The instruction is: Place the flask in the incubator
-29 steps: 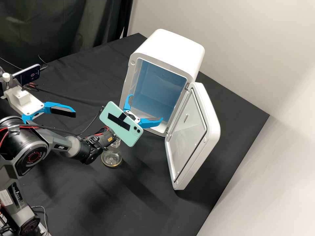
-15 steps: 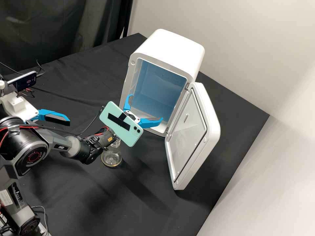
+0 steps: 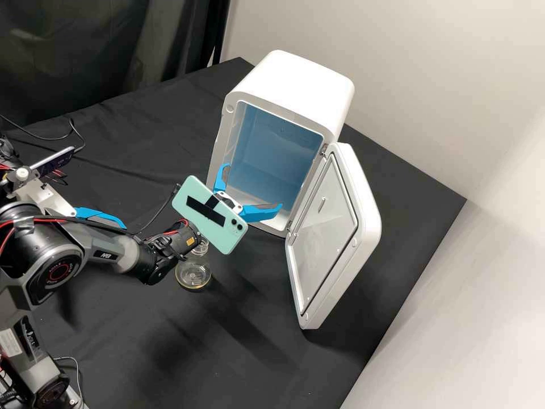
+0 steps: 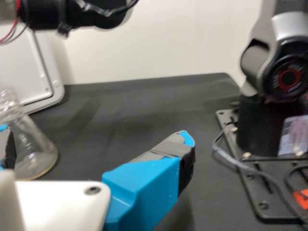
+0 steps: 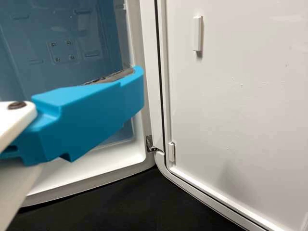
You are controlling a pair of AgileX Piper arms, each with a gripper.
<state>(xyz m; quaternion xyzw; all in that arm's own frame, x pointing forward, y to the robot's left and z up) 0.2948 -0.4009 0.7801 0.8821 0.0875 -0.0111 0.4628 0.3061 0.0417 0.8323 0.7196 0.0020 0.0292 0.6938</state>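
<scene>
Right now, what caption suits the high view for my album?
Right arm's open blue-fingered gripper before open white incubator; clear glass flask stands on black bench.

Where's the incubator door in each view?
High view: door swung open, right of the blue cavity.
Left wrist view: door behind the flask.
Right wrist view: door hinged beside the blue cavity.
Shared landmark: the black bench.
</scene>
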